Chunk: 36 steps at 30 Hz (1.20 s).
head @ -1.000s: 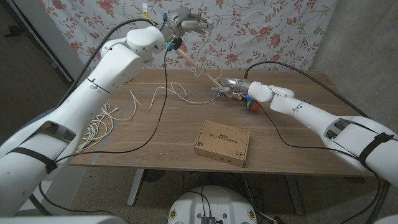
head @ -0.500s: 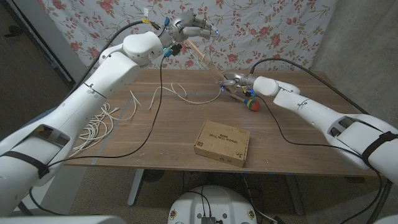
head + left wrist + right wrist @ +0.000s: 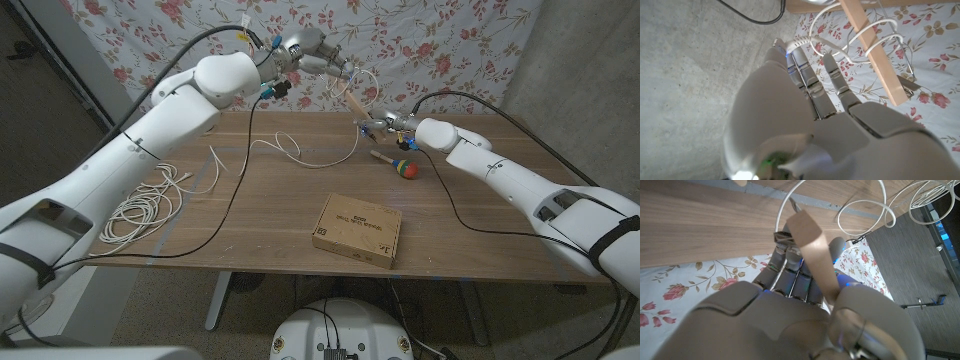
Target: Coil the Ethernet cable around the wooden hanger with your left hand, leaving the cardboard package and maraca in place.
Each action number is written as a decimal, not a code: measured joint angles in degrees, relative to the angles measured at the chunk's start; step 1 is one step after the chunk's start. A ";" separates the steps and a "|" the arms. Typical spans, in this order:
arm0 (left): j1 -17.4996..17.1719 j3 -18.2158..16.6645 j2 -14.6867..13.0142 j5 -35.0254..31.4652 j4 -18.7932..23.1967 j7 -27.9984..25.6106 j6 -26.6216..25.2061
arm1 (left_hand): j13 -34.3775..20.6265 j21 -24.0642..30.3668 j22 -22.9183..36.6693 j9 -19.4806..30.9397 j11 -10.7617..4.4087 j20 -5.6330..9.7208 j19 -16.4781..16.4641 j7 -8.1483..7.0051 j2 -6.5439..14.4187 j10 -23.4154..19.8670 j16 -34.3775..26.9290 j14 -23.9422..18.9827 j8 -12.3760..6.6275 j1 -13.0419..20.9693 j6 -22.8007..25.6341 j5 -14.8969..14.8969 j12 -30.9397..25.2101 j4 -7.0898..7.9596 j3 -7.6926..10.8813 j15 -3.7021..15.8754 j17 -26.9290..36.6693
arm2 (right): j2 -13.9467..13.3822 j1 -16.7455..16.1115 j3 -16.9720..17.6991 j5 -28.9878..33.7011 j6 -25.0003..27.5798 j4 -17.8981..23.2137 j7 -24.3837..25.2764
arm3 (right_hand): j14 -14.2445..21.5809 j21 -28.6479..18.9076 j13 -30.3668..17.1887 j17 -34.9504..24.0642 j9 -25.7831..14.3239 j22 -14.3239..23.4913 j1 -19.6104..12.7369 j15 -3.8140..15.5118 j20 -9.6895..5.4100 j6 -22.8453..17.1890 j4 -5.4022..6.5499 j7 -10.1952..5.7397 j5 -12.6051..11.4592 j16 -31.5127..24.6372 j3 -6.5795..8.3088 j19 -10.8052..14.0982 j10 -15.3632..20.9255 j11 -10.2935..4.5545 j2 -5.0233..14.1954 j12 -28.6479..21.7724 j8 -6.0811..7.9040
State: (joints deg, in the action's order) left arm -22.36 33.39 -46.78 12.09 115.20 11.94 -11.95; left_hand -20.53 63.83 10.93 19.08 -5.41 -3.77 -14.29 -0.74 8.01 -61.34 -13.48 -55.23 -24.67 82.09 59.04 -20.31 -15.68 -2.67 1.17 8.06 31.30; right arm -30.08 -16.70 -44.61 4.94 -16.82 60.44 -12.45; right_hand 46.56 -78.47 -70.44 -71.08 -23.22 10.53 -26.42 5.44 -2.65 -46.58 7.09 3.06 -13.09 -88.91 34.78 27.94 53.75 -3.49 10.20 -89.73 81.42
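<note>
Head view, left hand: the left hand (image 3: 312, 52) is raised above the far edge of the wooden table (image 3: 250, 215), at about 12 o'clock, against the flowered cloth (image 3: 440, 50). It holds the white Ethernet cable (image 3: 285, 150) at the upper end of the wooden hanger (image 3: 352, 100).
Head view, right hand: the right hand (image 3: 392, 128) grips the hanger's lower end, at about 1 o'clock over the table.
Head view, cable: from the hanger it runs across the tabletop toward 9 o'clock and ends in a loose heap (image 3: 140, 208) near the table's left edge.
Head view, maraca: the maraca (image 3: 398, 165) lies on the table just below the right hand, not touched.
Head view, package: the cardboard package (image 3: 357, 230) lies flat at about 6 o'clock, apart from both hands.
Left wrist view: the left hand's fingers (image 3: 805, 80) reach toward the hanger (image 3: 872, 50). White cable loops (image 3: 860, 42) go around the wooden bar, and one strand is pinched at the fingertips.
Right wrist view: the right hand (image 3: 800, 305) is closed round the flat wooden bar (image 3: 815, 260). The table (image 3: 705, 225) and cable loops (image 3: 865, 210) lie beyond it.
</note>
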 measured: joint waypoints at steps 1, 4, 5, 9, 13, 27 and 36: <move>0.06 0.31 -0.29 0.00 0.69 0.00 0.00 | 0.00 0.00 0.00 -0.11 -0.16 0.11 0.15 -0.21 0.05 0.16 0.00 0.48 0.12 -0.05 0.20 0.39 0.32 0.00 0.00 -0.06 0.21 | 0.00 0.00 0.00 -0.17 0.02 0.00 0.06 | 0.00 0.00 0.00 -0.01 0.04 0.00 0.00 0.00 0.00 0.00 0.00 0.00 0.00 0.00 0.00 0.00 0.00 0.00 0.00 0.00 0.00; 0.29 1.72 -1.19 -7.64 3.21 0.19 -1.79 | 0.00 -0.06 0.00 -0.81 -0.96 0.18 1.70 -1.43 0.28 0.96 0.52 2.52 1.03 0.17 -1.05 2.22 1.33 0.15 0.36 -0.54 0.75 | -0.43 -0.48 0.57 -0.59 0.10 0.83 0.29 | 0.00 0.00 0.00 -0.03 0.11 0.00 0.00 0.00 0.00 0.00 0.00 0.00 0.00 0.00 0.00 0.00 0.00 0.00 0.00 0.00 0.00; 0.37 2.32 -1.51 -7.64 4.20 0.19 -1.79 | 0.00 -0.25 0.00 -0.99 -1.54 0.06 2.22 -2.14 0.43 1.53 0.98 3.61 1.54 0.03 -1.76 2.95 1.80 0.06 0.59 -0.75 0.70 | -0.43 -0.48 0.57 -0.72 0.13 0.83 0.36 | 0.00 0.00 0.00 -0.03 0.11 0.00 0.00 0.00 0.00 0.00 0.00 0.00 0.00 0.00 0.00 0.00 0.00 0.00 0.01 0.00 0.00; 0.53 4.31 -2.39 -19.42 7.39 1.21 -7.10 | -7.57 -1.46 -0.34 -1.86 -4.93 -0.59 4.72 -4.17 1.15 5.11 3.09 10.95 4.72 -2.23 -7.40 5.75 3.87 0.67 0.15 -2.54 -0.89 | -0.97 -1.11 1.21 -1.02 0.25 1.96 0.69 | 0.00 0.00 0.02 -0.02 0.11 -0.06 -0.15 0.00 0.00 0.00 0.00 0.00 0.00 0.00 0.00 0.00 0.00 0.00 0.15 0.00 0.00; 0.37 5.18 -2.74 -25.37 9.53 2.09 -8.63 | -14.35 -3.58 -0.55 -3.21 -3.75 -2.17 8.08 -5.21 -1.08 16.94 3.33 21.45 11.24 -8.40 -20.47 6.69 5.41 2.81 -2.25 -4.48 -3.84 | -1.19 -1.40 1.48 -1.23 0.29 2.50 0.95 | 0.00 0.00 0.09 0.00 0.11 -0.14 -0.15 0.00 0.00 0.00 0.00 0.00 0.00 0.00 0.00 0.00 0.00 0.00 0.15 0.05 0.00; -1.44 4.04 -3.05 -35.83 13.00 7.88 -10.25 | 2.97 -27.07 0.10 -8.43 17.04 -8.30 24.05 2.90 -7.50 71.33 3.05 65.36 14.76 -24.77 -68.60 -11.05 5.11 10.23 -19.77 -19.56 -17.49 | -1.38 -1.89 1.93 -1.44 0.30 3.20 1.62 | -0.01 0.00 0.00 0.00 0.11 -0.14 -0.14 0.00 -0.01 0.01 0.00 -0.01 0.00 0.00 0.00 -0.02 0.00 -0.01 0.14 0.11 -0.01; -6.30 0.19 -3.11 -37.60 13.64 3.82 -6.99 | 8.24 -46.92 1.49 -8.70 17.20 -8.30 24.05 0.41 -11.50 71.32 1.57 65.25 15.81 -36.62 -68.86 -21.41 5.74 9.21 -20.64 -19.85 -18.92 | -1.15 -1.90 1.95 -1.41 0.62 3.21 1.97 | 0.00 -0.22 0.00 0.00 0.10 -0.14 -0.14 0.00 -0.16 0.01 0.00 0.00 0.00 0.00 0.00 -0.26 0.00 -0.01 0.13 0.28 -0.01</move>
State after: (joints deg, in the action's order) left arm -28.66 33.58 -49.90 -25.51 128.84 15.76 -18.94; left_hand -12.30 16.92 12.42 10.38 11.79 -12.07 9.76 -0.32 -3.49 9.98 -11.90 10.02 -8.87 45.47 -9.82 -41.72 -9.93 6.55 -19.47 -11.79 12.37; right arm -31.22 -18.60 -42.66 3.53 -16.20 63.65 -10.48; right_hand 46.55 -78.69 -70.45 -71.07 -23.11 10.40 -26.56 5.44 -2.81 -46.57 7.09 3.06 -13.09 -88.91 34.78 27.68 53.75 -3.49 10.34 -89.45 81.42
